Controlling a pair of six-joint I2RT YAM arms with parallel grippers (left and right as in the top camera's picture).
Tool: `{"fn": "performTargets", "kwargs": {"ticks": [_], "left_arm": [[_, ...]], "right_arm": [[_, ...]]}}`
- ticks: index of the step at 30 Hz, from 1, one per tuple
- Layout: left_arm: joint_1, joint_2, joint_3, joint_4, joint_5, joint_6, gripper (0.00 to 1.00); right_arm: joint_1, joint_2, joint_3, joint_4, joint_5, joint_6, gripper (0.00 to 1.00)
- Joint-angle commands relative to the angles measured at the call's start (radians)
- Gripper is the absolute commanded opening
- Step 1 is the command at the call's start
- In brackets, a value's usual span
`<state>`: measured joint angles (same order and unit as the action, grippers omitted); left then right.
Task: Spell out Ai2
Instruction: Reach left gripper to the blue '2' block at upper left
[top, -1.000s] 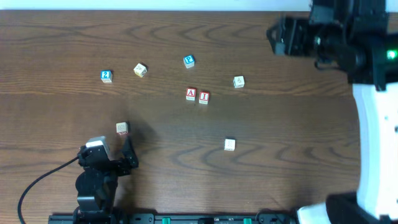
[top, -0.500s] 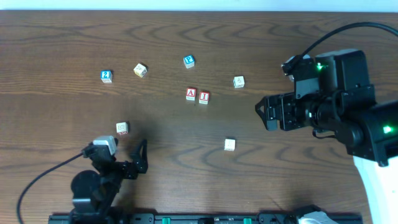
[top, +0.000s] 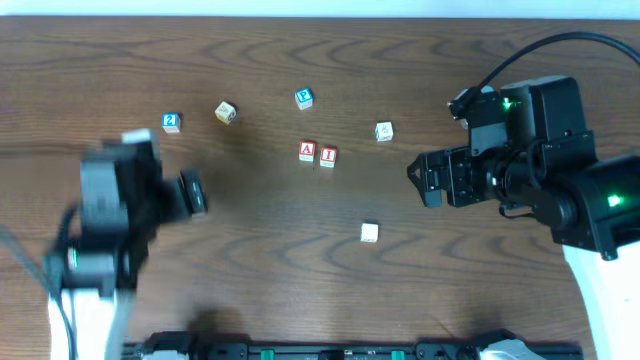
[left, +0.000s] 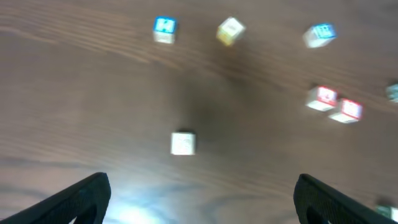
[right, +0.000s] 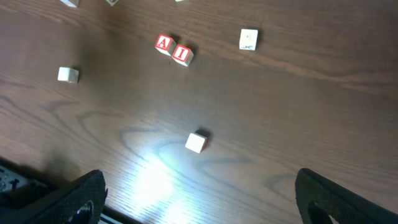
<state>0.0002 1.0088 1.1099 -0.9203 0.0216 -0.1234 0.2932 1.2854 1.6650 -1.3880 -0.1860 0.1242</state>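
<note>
The red A cube (top: 307, 151) and red I cube (top: 328, 156) sit side by side, touching, at the table's middle; the right wrist view shows the A cube (right: 164, 43) and I cube (right: 182, 54) too. The blue 2 cube (top: 171, 122) lies far left, apart from them, blurred in the left wrist view as the 2 cube (left: 164, 27). My left gripper (top: 194, 193) hangs open and empty below and right of the 2 cube. To the right of the pair, my right gripper (top: 420, 181) is open and holds nothing.
A blue P cube (top: 304, 98) lies behind the pair. Pale cubes are scattered: one (top: 226, 112) near the 2, one (top: 384, 131) right of the pair, one (top: 369, 232) toward the front. Another pale cube (left: 183, 143) lies just ahead of my left fingers.
My left arm has risen from the front edge and swung back-left, blurred with motion. My right arm came down from the back right corner to mid-right, its jaws opening wider.
</note>
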Motion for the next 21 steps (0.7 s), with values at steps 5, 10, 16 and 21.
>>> {"fn": "performTargets", "kwargs": {"ticks": [5, 10, 16, 21], "left_arm": [[0.021, 0.439, 0.403, -0.047, -0.151, 0.217, 0.95], [0.092, 0.679, 0.622, -0.117, 0.024, 0.262, 0.95], [0.192, 0.911, 0.776, -0.122, 0.136, 0.283, 0.95], [0.211, 1.063, 0.829, -0.095, 0.155, 0.347, 0.95]], "right_arm": [[0.008, -0.003, 0.0, 0.008, 0.002, -0.01, 0.99], [0.008, -0.003, 0.0, 0.012, 0.002, -0.01, 0.99], [0.008, -0.003, 0.0, 0.032, 0.003, -0.01, 0.99], [0.008, -0.003, 0.0, 0.05, 0.002, -0.009, 0.99]]}}
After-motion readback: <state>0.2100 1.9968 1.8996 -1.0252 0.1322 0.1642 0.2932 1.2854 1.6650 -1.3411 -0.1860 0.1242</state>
